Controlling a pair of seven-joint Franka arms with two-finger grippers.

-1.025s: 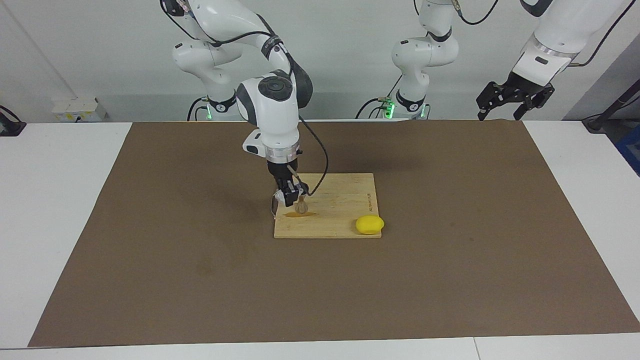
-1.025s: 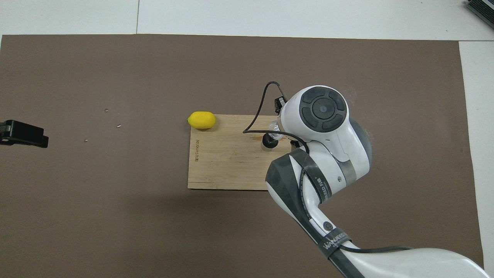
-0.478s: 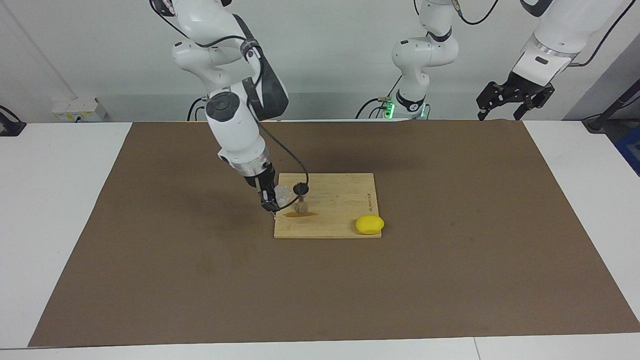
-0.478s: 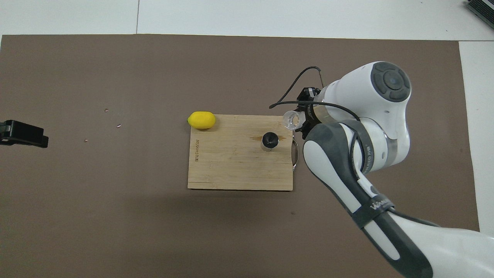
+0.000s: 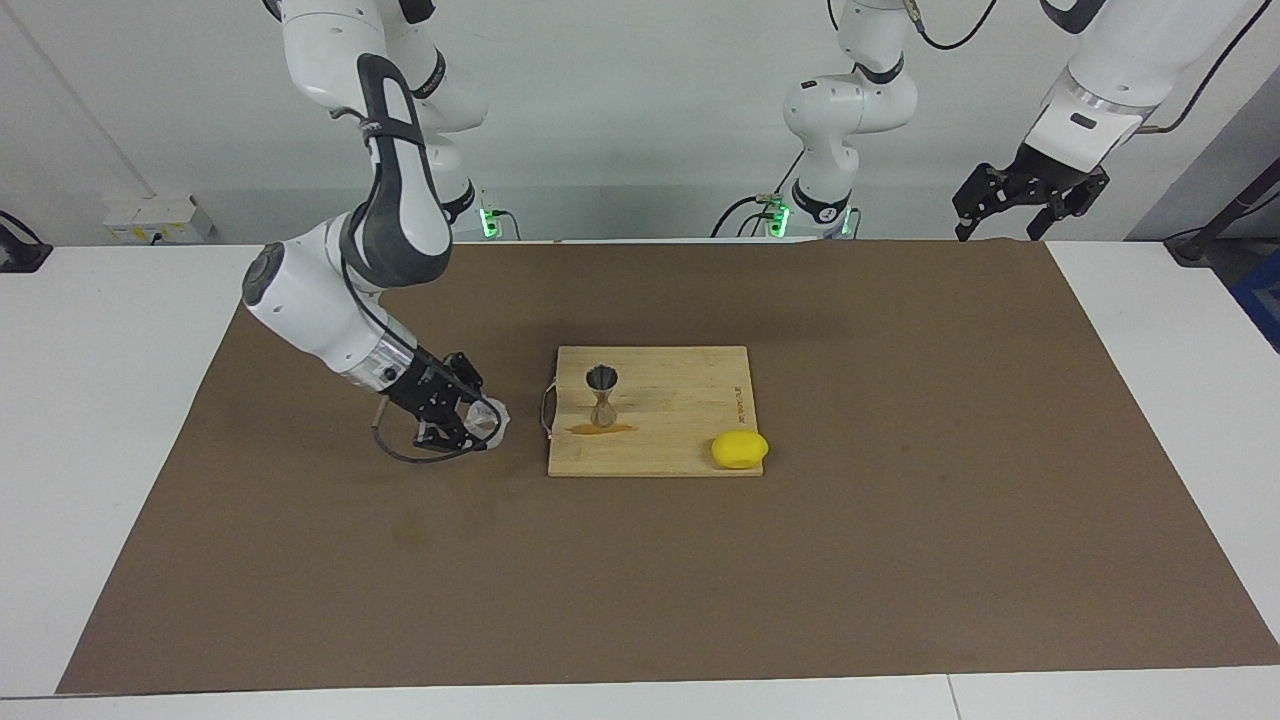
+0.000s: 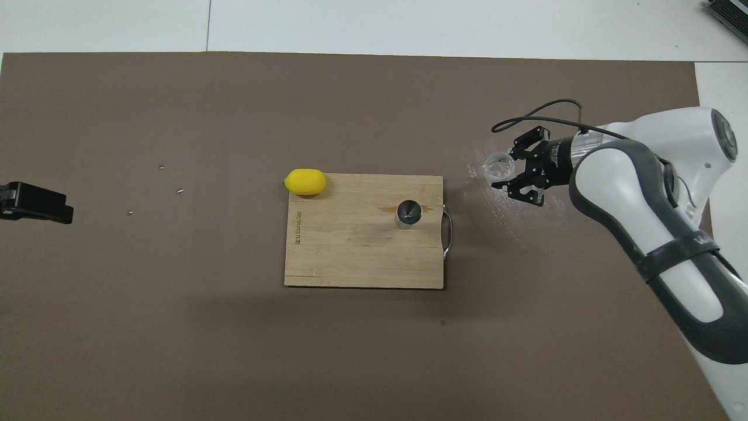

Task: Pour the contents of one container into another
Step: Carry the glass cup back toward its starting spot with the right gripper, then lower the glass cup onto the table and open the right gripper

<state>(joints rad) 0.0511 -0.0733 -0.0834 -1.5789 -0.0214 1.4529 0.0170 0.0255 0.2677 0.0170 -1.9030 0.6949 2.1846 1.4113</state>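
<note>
Now right gripper (image 5: 478,420) clamps the cup (image 5: 490,423) low over the mat (image 5: 900,560), beside the board (image 5: 680,440); jigger (image 5: 602,395) upright on board. Left gripper (image 5: 1005,205) waits, spread wide.

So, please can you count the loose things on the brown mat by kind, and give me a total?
Clear cup: 1, in the right gripper
Metal jigger: 1, upright on the board
Wooden board: 1
Lemon: 1, at the board's corner
Total: 4
</note>
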